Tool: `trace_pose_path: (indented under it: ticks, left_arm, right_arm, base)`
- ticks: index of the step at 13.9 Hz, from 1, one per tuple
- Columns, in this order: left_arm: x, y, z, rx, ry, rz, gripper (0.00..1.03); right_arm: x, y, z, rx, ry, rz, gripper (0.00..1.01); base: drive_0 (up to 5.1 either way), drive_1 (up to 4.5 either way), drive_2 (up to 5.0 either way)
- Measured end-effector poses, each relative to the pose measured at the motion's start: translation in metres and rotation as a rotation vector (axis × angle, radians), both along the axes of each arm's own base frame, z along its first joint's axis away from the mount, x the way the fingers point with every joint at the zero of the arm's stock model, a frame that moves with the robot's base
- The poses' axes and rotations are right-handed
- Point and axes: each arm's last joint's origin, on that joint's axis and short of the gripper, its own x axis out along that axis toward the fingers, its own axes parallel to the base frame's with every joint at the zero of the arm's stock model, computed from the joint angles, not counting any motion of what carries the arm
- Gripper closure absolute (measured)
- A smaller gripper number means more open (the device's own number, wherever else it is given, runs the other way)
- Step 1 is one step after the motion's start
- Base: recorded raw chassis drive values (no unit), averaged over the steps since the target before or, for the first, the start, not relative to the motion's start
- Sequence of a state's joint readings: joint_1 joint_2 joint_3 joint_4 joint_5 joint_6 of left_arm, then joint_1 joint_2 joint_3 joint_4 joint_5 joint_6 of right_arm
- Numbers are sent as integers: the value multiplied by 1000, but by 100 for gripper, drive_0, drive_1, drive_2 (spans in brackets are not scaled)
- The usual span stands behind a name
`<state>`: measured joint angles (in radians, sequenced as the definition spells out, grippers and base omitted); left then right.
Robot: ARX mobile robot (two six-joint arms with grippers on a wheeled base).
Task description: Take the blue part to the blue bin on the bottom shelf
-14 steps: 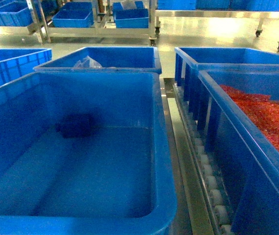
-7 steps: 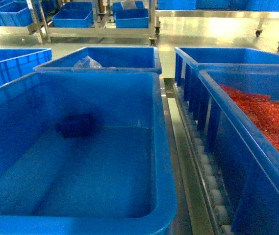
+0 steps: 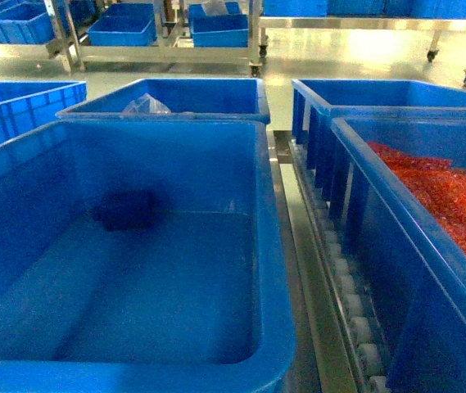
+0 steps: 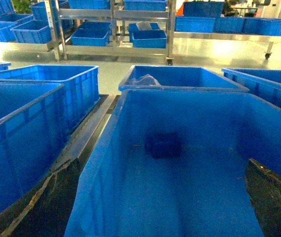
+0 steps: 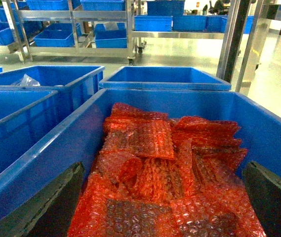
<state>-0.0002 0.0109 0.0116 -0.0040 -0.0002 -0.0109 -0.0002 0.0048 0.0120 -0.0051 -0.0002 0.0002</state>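
Left claw (image 4: 162,207): only the two dark finger edges show at the bottom corners of the left wrist view, spread wide apart, nothing between them, hanging over the near end of the blue bin (image 3: 269,246)

Right claw (image 5: 162,207): same picture in the right wrist view, fingers wide apart, holding nothing, above the tub of red bubble-wrap pieces (image 5: 165,168)

Neither claw shows in the head view

Blue part (image 3: 126,210): dark navy lump lying on the floor of the blue bin, far-left area, close to the far wall, touching nothing else; the left wrist view has it at (image 4: 164,144), roughly centred ahead of the claw

Blue bin sits near-left in the head view; the red-filled tub (image 3: 429,237) is to its right, apart from it, with a steel rail and a track of white rollers (image 3: 354,315) running between them – bottom shelf (image 3: 298,246) level

Beyond the blue bin: another blue tub with a clear plastic bag (image 3: 144,105) in it

Farther back: shiny floor, steel racks (image 3: 167,53) carrying more blue tubs
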Motion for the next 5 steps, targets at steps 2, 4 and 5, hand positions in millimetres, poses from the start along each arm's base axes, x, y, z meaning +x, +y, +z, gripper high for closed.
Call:
trace_pose_path:
  ticks: [2, 4, 5]
  left_arm:
    - [0, 0, 0, 0, 0, 0, 5]
    - [0, 0, 0, 0, 0, 0, 5]
    - [0, 0, 0, 0, 0, 0, 5]
  right_arm:
    - [0, 0, 0, 0, 0, 0, 3]
    - [0, 0, 0, 0, 0, 0, 3]
    - [0, 0, 0, 0, 0, 0, 3]
  base:
    - [0, 0, 0]
    - [0, 0, 0]
    - [0, 0, 0]
